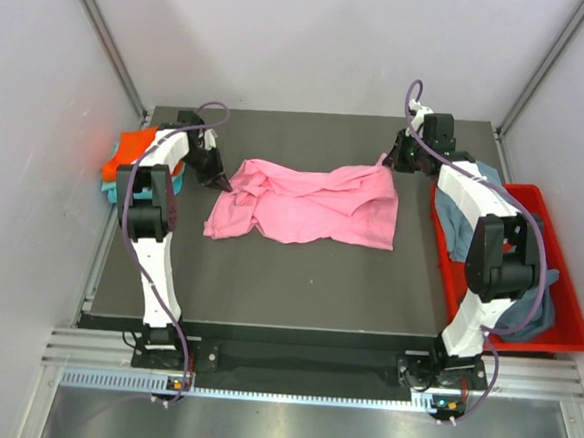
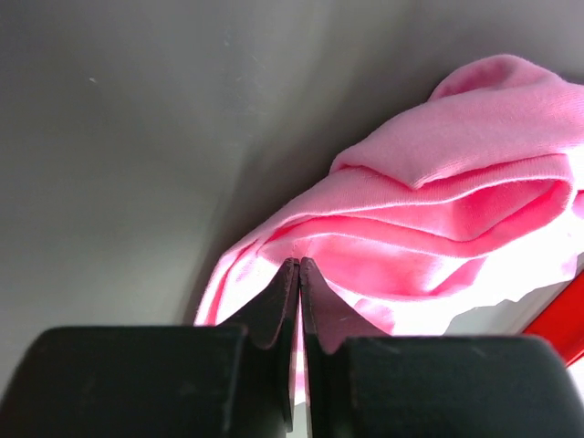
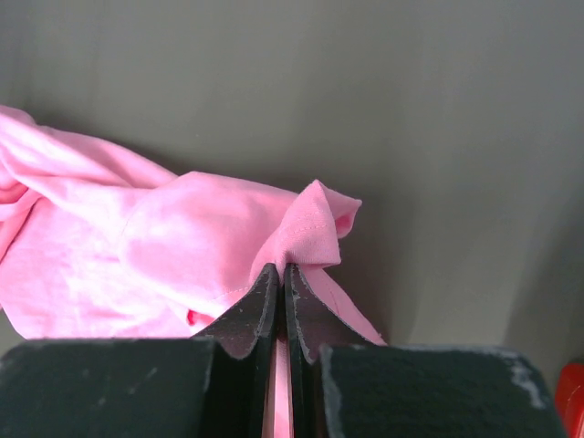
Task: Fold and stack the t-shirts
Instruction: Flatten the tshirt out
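I am pinching the pink t-shirt (image 1: 308,205), lying rumpled on the tabletop (image 1: 298,280) with its long axis running away from the red bin (image 1: 544,346), at one end: right tool (image 1: 391,162) clenching the corner nearest the bin, left tool (image 1: 222,183) shut and empty by the edge farthest from it.
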`<state>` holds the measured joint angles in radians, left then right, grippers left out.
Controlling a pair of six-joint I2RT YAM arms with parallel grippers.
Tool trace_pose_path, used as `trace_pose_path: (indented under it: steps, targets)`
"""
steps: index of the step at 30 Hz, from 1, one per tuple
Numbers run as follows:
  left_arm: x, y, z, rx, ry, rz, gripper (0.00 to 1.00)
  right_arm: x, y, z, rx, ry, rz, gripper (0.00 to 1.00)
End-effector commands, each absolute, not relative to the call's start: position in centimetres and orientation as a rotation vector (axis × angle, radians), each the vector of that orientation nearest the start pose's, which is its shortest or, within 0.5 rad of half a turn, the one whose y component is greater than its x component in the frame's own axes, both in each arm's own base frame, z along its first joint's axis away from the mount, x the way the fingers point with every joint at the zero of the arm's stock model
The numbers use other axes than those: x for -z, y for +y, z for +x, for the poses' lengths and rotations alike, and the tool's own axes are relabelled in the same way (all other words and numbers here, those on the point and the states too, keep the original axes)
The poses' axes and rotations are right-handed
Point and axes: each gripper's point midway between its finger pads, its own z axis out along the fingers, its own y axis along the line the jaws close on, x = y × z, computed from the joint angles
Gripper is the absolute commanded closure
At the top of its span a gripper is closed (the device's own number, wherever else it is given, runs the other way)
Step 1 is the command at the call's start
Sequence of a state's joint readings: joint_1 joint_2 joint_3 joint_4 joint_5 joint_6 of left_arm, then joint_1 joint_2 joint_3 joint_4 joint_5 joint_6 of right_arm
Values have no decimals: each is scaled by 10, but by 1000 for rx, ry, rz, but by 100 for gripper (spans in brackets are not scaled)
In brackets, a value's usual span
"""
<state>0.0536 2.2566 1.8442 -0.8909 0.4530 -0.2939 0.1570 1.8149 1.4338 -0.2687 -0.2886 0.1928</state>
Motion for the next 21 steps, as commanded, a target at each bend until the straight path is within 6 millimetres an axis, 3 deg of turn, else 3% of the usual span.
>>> trace_pose_path:
  steps: [1, 3, 9, 12, 13, 21]
  targets:
    - [-67, -64, 475, 714, 2744, -371, 94, -194, 140, 498, -502, 2106, -153, 100]
    - [-66, -64, 474, 712, 2747, -373, 99, -193, 139, 498, -499, 2110, -150, 100]
    - [-65, -62, 472, 696, 2752, -371, 100, -194, 139, 496, -501, 2106, -151, 100]
    - [-64, -55, 474, 635, 2750, -387, 65, -193, 139, 495, -498, 2107, -153, 100]
    - [-66, -55, 474, 631, 2750, -393, 61, -192, 139, 495, -498, 2108, -152, 100]
    - [-58, -66, 467, 719, 2766, -466, 62, -191, 140, 495, -502, 2109, -152, 100]
